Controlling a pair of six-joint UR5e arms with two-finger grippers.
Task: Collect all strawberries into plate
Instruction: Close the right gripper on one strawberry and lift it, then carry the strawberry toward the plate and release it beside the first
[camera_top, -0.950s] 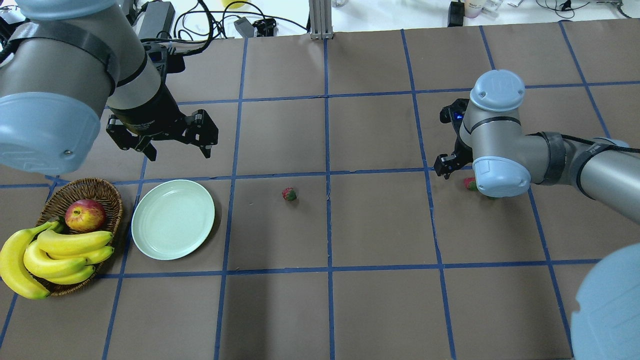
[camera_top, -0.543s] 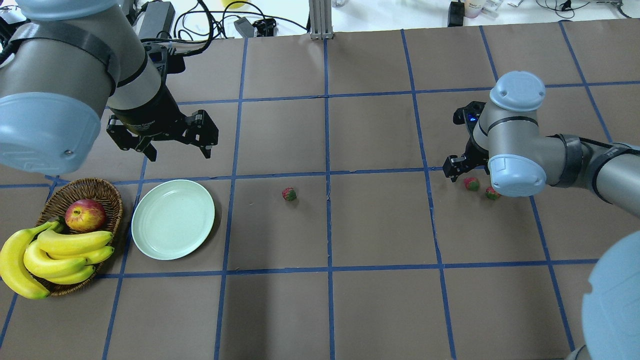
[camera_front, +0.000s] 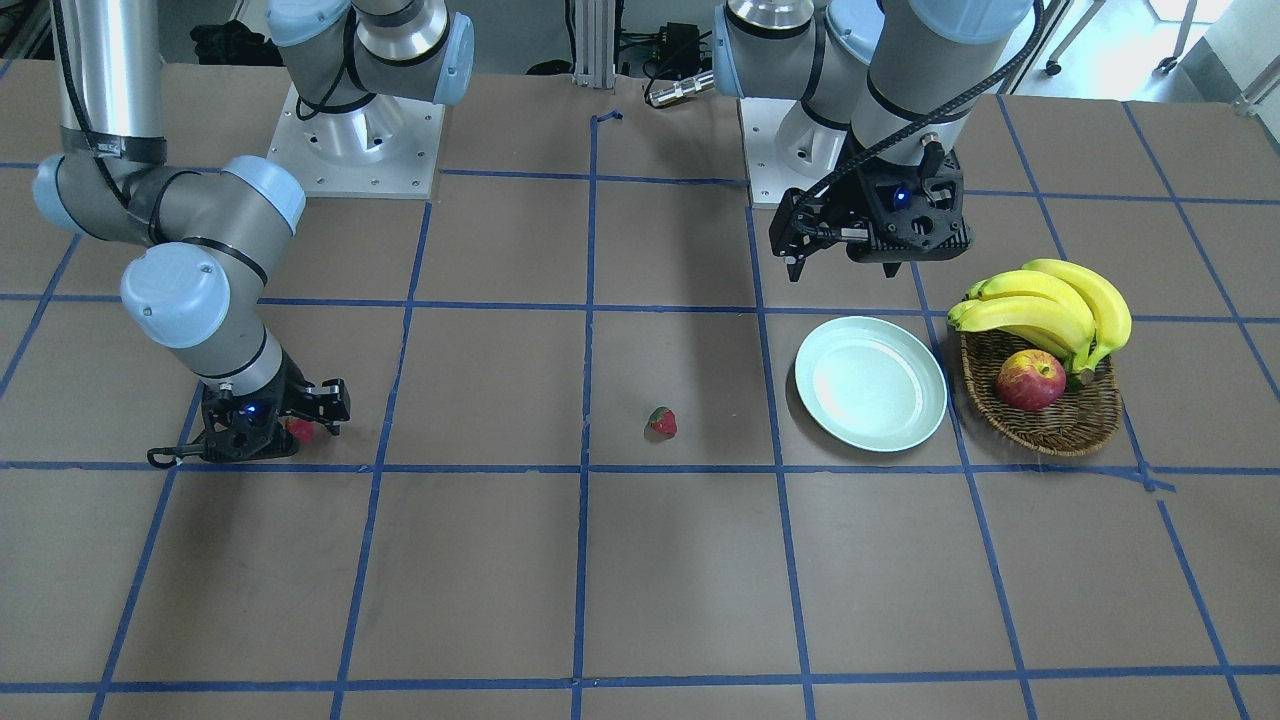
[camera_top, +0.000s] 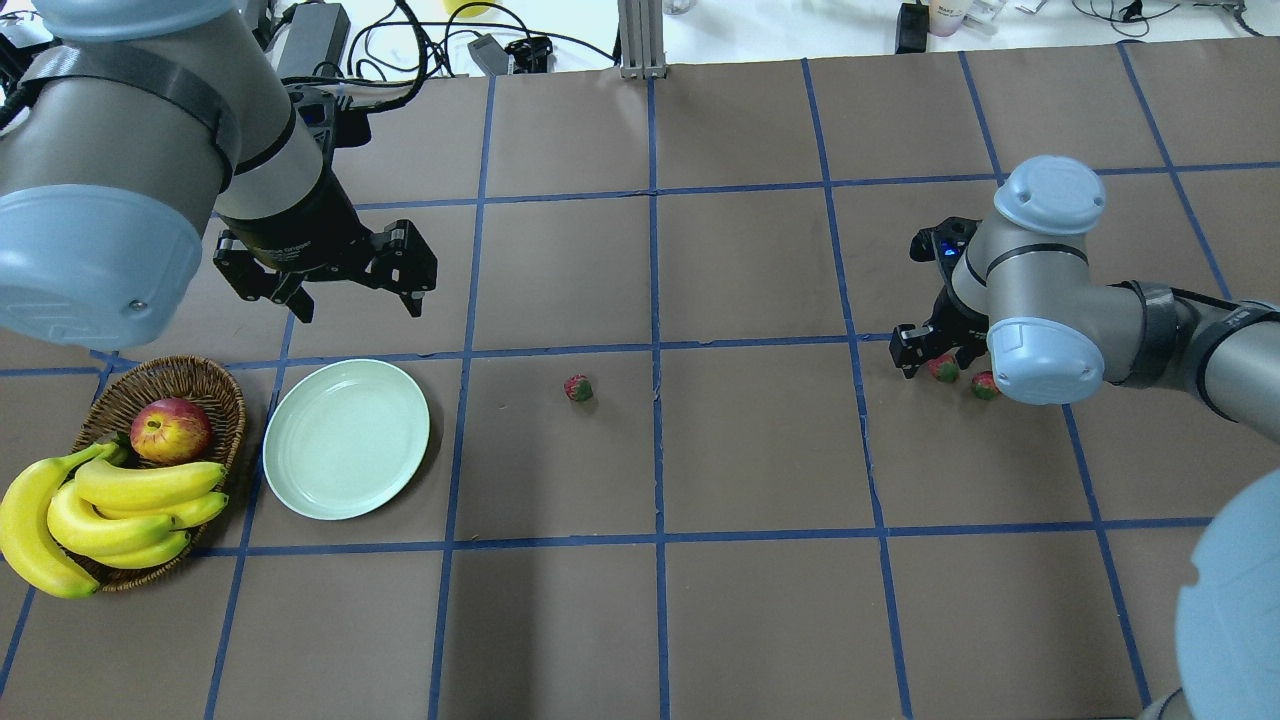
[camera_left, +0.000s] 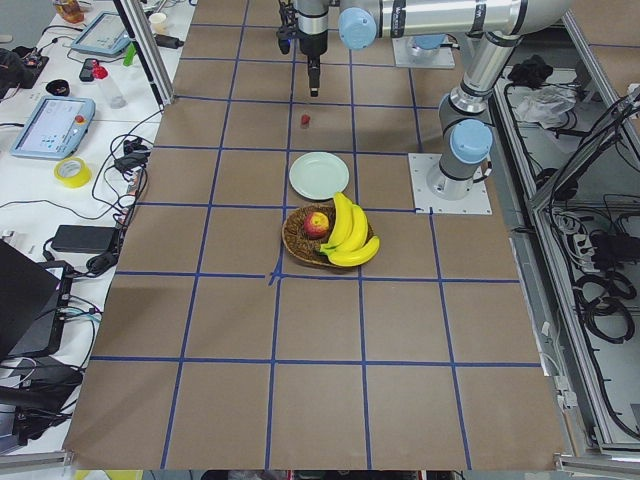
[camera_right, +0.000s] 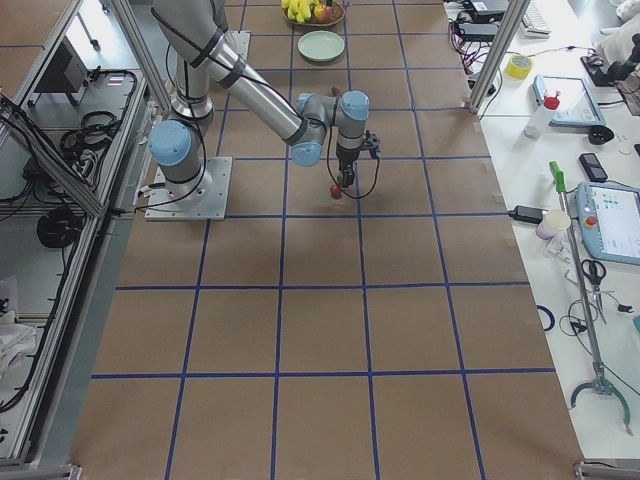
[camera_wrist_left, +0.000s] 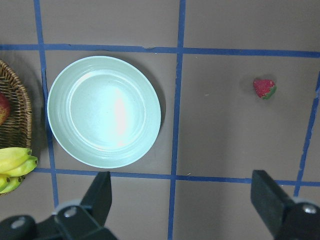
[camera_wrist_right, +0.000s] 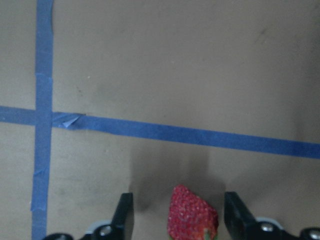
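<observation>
Three strawberries lie on the tabletop, and none is in the plate (camera_top: 346, 440) yet. At the far left a wicker basket (camera_top: 215, 378) holds bananas (camera_top: 120, 500) and an apple (camera_top: 170, 430), which are no part of this job. The plate sits just right of the basket, bare and ready to receive fruit.

The left jaws hang above the tabletop on the plate's far side, spread wide and holding nothing. I judge they are parked there, near the drop-off but clear of it.

Near the middle lies the lone strawberry (camera_top: 578, 388), well apart from both arms.

The other two lie close together on the right. The nearer-left berry (camera_top: 942, 369) sits between the right jaws, which are low over the tabletop. They are parted, with a gap on each side of the fruit in the wrist view, so nothing is gripped yet. That straddle looks like the set-up for closing on it. The neighbouring berry (camera_top: 985, 385) lies just beside it, close enough that a careless lift might nudge it.
</observation>
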